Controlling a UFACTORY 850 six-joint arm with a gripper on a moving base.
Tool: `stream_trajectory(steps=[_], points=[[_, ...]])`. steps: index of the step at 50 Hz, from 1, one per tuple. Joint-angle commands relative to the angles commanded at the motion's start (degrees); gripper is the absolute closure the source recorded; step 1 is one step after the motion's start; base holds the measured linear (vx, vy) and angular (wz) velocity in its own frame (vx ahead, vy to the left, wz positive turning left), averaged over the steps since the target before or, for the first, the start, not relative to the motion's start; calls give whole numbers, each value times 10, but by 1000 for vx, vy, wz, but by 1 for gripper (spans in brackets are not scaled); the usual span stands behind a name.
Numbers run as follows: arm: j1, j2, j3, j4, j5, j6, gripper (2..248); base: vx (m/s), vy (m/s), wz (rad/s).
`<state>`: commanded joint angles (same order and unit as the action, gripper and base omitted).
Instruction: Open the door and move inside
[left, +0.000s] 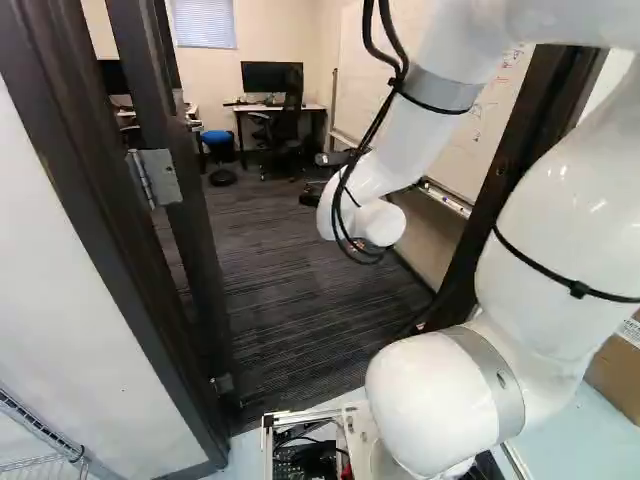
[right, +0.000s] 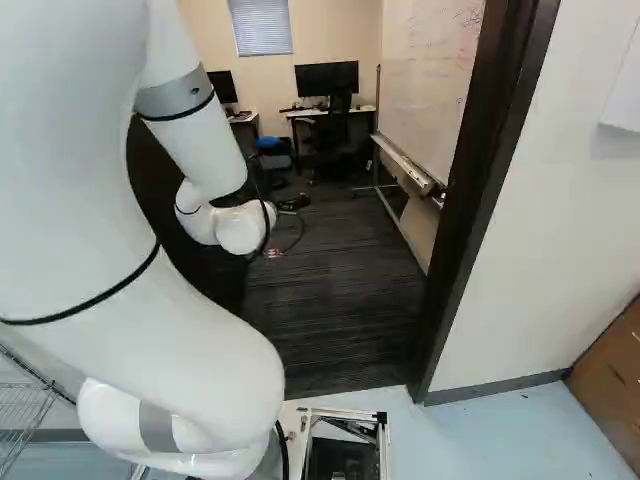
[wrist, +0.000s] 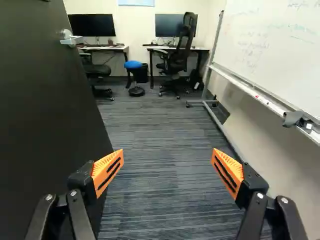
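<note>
The dark door (wrist: 45, 110) stands swung open into the room, filling one side of the wrist view beside the gripper's fingers. Its silver lever handle (wrist: 71, 39) is farther ahead on that same side, apart from the fingers. Edge-on in the left base view, the door (left: 190, 215) hangs from a metal hinge (left: 158, 178) on the dark frame. In the wrist view my gripper (wrist: 167, 167) is open, its orange pads wide apart with only carpet visible between them. Both base views partly hide the fingers behind the white wrist, which reaches through the doorway.
The frame's other post (right: 480, 200) rises at the right of the right base view, beside a white wall (right: 560, 220). Inside are a wheeled whiteboard (wrist: 265, 50), desks with monitors, an office chair (wrist: 177, 55) and a blue stool (wrist: 134, 65). Striped carpet (wrist: 165, 130) runs between.
</note>
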<state>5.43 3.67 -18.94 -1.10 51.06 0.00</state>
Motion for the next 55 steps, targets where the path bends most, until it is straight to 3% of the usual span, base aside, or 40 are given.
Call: stream_trajectory(steps=[27, 55], points=[[-36, 81, 91, 7, -7, 0, 3, 0, 0, 0], [-53, 120, 136, 11, -10, 0, 3, 0, 0, 0]])
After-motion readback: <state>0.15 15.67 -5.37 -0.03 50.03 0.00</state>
